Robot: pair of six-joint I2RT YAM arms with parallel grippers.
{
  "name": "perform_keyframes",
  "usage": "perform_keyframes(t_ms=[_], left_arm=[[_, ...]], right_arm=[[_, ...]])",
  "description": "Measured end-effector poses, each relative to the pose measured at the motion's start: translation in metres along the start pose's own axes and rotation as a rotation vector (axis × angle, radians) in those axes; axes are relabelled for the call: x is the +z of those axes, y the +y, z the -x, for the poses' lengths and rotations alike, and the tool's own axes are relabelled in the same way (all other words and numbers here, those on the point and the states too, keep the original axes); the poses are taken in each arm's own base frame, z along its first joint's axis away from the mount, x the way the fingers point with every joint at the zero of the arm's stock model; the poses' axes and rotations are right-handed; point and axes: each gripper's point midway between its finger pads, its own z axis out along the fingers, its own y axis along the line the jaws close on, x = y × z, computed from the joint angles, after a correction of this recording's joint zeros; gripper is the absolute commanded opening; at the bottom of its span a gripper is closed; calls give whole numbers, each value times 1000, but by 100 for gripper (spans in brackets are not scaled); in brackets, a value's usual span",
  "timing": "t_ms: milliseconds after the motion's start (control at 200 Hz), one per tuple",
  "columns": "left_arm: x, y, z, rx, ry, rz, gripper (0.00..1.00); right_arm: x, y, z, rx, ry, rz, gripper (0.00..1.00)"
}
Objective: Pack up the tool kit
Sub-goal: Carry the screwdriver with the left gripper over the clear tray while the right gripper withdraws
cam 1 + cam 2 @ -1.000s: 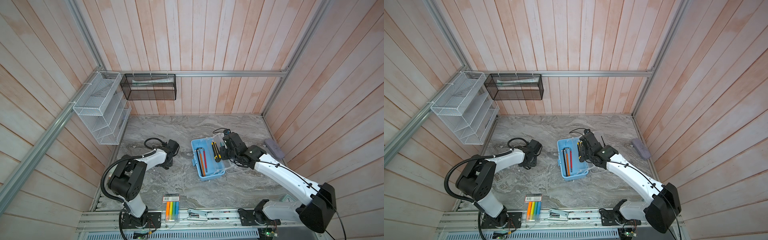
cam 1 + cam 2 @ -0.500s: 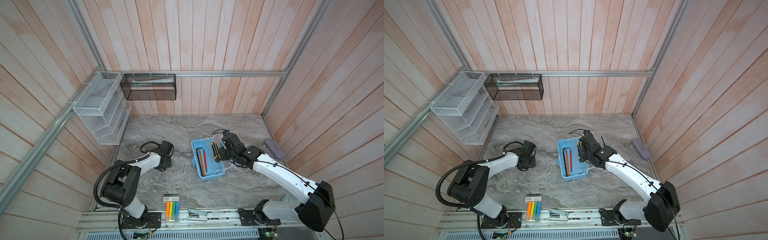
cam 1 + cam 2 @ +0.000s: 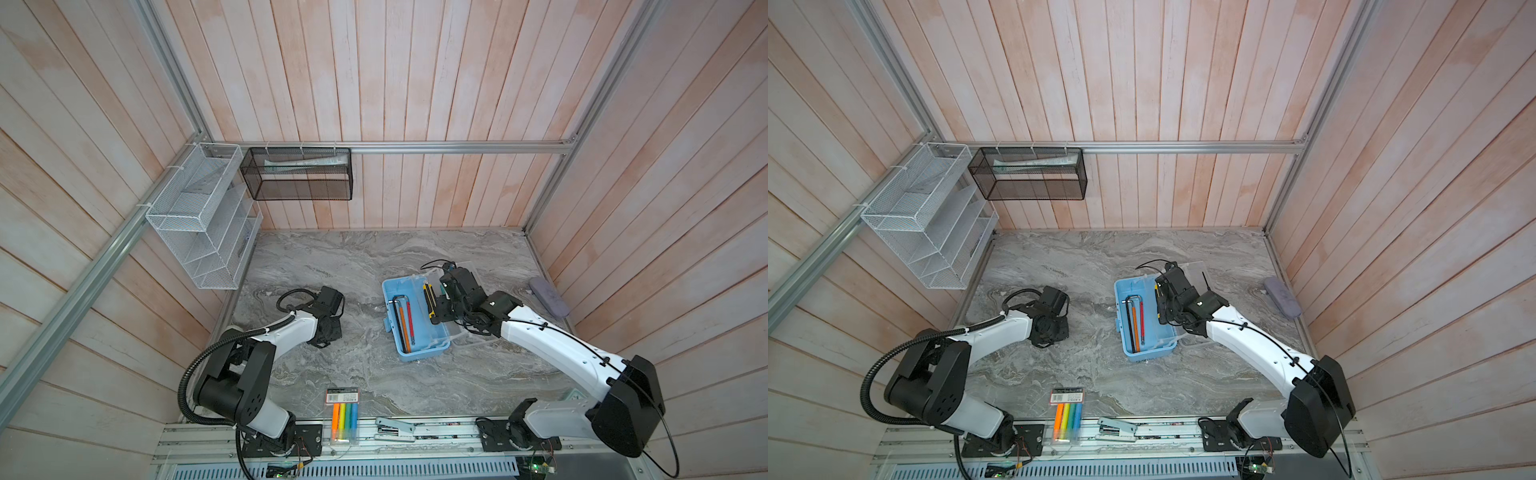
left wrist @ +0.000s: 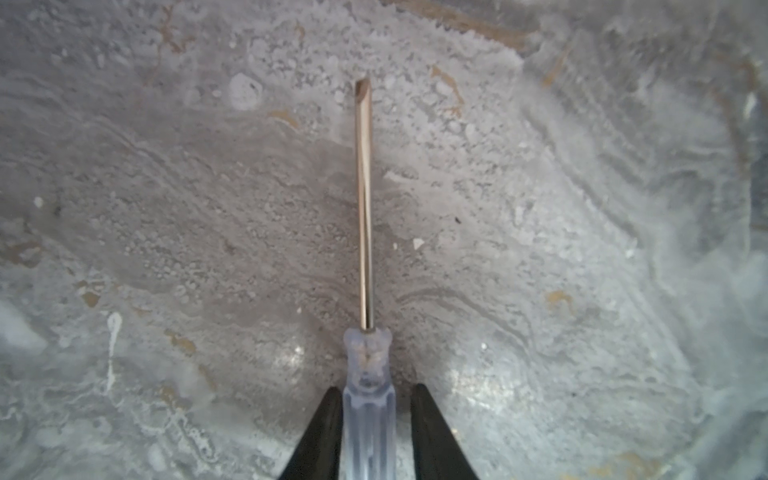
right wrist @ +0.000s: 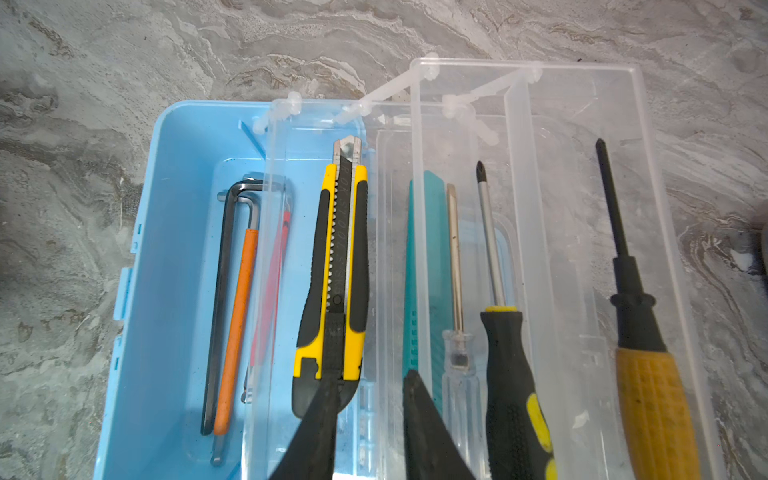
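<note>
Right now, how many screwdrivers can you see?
4. One clear-handled screwdriver lies on the table between the left jaws; three lie in the clear tray: clear-handled, black-and-yellow, orange-handled. More may be hidden.

2 arms, same build: white link shells, black joint housings. Left arm point(image 3: 286, 332) has a thick black corrugated hose point(image 3: 187, 374) looping near its base. Right arm point(image 3: 552, 345) has a thin black cable point(image 3: 540, 326) clipped along the white link. Black base plates point(image 3: 307, 440) w/ screws. Fingers point(image 4: 322, 432) black, tapered wedges.
</note>
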Motion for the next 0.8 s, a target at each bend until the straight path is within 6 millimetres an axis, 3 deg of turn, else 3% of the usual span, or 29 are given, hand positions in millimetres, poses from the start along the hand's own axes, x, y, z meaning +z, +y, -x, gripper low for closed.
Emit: perform_keyframes(t_ms=[75, 115, 310, 415, 480, 575, 680, 800], left_arm=[[0, 0, 0, -1, 0, -1, 10], [0, 0, 0, -9, -1, -2, 0], [0, -3, 0, -8, 1, -12, 0], [-9, -17, -3, -20, 2, -85, 0], [-29, -35, -2, -36, -31, -178, 0], [-75, -74, 7, -59, -132, -371, 0], [-128, -122, 13, -73, -211, -576, 0], [-171, -175, 14, -77, -238, -752, 0]], right_arm=[[2, 0, -1, -1, 5, -2, 26], [2, 0, -1, -2, 8, -4, 26], [3, 0, -2, -2, 10, -5, 26], [2, -1, -1, 0, 6, -8, 26], [-2, -3, 1, 7, -4, -11, 25], [-17, -9, 11, 41, -58, -9, 25], [-46, -22, 29, 106, -157, 2, 24], [-84, -44, 48, 203, -287, 9, 23]])
